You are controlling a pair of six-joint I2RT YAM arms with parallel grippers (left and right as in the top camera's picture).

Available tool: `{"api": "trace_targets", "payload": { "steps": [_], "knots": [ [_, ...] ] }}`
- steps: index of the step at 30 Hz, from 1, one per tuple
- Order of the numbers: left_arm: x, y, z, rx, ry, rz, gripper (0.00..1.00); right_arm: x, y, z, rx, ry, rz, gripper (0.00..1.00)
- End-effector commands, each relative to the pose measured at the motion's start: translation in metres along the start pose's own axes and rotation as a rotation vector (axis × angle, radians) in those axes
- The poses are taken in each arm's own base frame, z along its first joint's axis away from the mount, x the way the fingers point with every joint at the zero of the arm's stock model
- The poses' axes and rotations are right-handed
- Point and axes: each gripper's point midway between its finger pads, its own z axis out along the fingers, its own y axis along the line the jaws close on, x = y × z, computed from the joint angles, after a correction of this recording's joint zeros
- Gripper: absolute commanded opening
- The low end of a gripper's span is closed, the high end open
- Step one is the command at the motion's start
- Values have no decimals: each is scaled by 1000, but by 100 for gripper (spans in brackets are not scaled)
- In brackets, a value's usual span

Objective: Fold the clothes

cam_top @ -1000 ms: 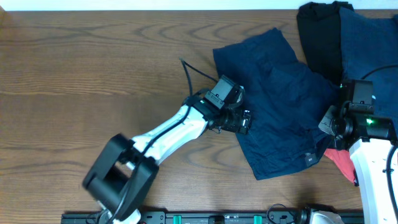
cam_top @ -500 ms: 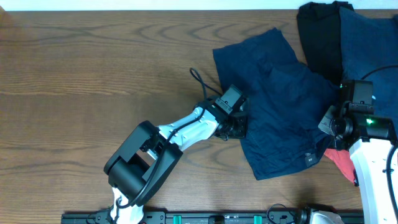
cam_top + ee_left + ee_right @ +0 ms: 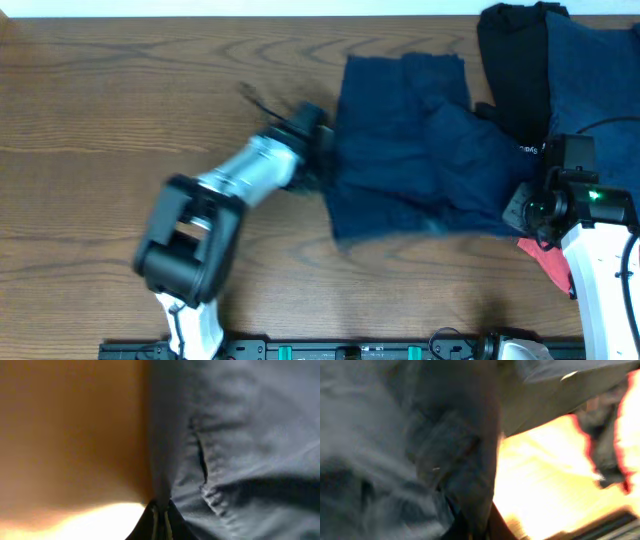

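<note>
The clothes in hand are dark navy shorts (image 3: 420,150), stretched flat across the table's right half. My left gripper (image 3: 325,165) is shut on their left edge. In the left wrist view, the cloth (image 3: 240,435) runs down into the closed left gripper (image 3: 161,520). My right gripper (image 3: 517,208) is shut on the shorts' right edge, near the front. In the blurred right wrist view, a fold of the navy cloth (image 3: 395,435) hangs pinched in the closed right gripper (image 3: 479,527).
A black garment (image 3: 510,60) and a blue garment (image 3: 595,70) lie piled at the back right corner. A red cloth (image 3: 548,262) lies beside the right arm's base. Bare wooden table (image 3: 120,100) stretches to the left.
My left gripper has shut on the shorts' left edge and swung left and back, pulling the shorts out wider. The right gripper shifted slightly left and forward with its edge.
</note>
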Motion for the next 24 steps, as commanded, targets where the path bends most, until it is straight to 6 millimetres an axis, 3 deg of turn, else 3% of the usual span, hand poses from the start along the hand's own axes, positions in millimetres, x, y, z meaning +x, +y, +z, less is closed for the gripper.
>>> {"api": "trace_targets", "payload": {
  "steps": [1,2,3,4,7,10,14,20,24],
  "knots": [
    [-84,66,-77,-98,-239,-14,6,9,23,-8,-148,47,-21,13],
    [-100,81,-98,-100,-281,-56,17,13,31,-10,-193,64,-46,18],
    [-114,93,-121,-77,-319,-94,54,17,38,-12,-242,85,-72,25],
    [-123,98,-139,-38,-344,-119,66,20,44,-14,-278,100,-88,29],
    [-130,101,-182,97,-361,-177,66,29,57,-19,-366,141,-126,36],
    [-116,87,-196,212,-314,-203,65,37,72,-27,-470,173,-173,38],
    [-84,61,-185,253,-170,-225,65,31,72,-26,-465,145,-176,38],
    [-25,12,-145,243,84,-194,65,-18,70,-22,-394,-79,-196,42],
    [24,9,-112,114,249,-242,65,-33,66,-21,-354,-141,-191,45]
  ]
}}
